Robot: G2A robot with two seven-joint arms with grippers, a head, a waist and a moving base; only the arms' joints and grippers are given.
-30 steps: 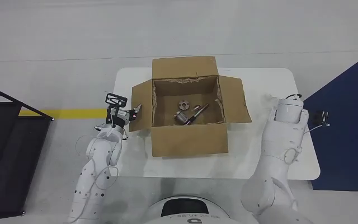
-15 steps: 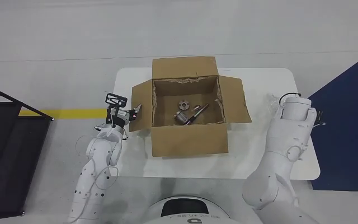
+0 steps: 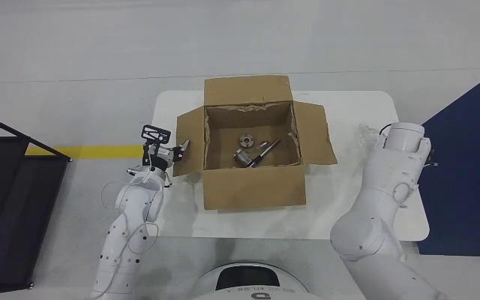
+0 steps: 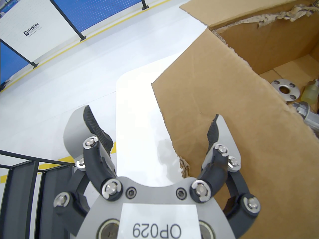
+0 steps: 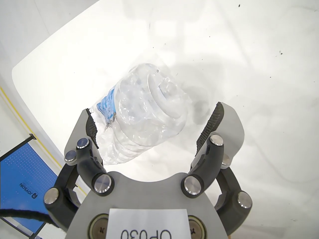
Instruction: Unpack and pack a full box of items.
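An open cardboard box (image 3: pixel 255 187) stands mid-table with its flaps spread. Inside lie a round metal flange (image 3: pixel 246 139), a metal cylinder part (image 3: pixel 241 156) and a thin dark rod (image 3: pixel 267 148). My left gripper (image 3: pixel 182 148) hovers open beside the box's left flap (image 4: pixel 224 105), nothing between its fingers; the left wrist view also catches the flange (image 4: pixel 285 89) and a small yellowish bottle (image 4: pixel 310 90). My right gripper (image 5: pixel 154 120) is open over the table's right side, straddling a clear plastic bottle (image 5: pixel 144 115) that leans against one finger. A sliver of that bottle (image 3: pixel 366 135) peeks out beside the right arm.
The white table (image 3: pixel 360 210) has bare surface in front of the box and to its right. A black rack (image 3: pixel 19 202) stands off the table's left side, and a blue panel (image 3: pixel 457 150) stands beyond the right edge.
The right arm has swung outward toward the table's right edge. The left arm and the box have stayed put.
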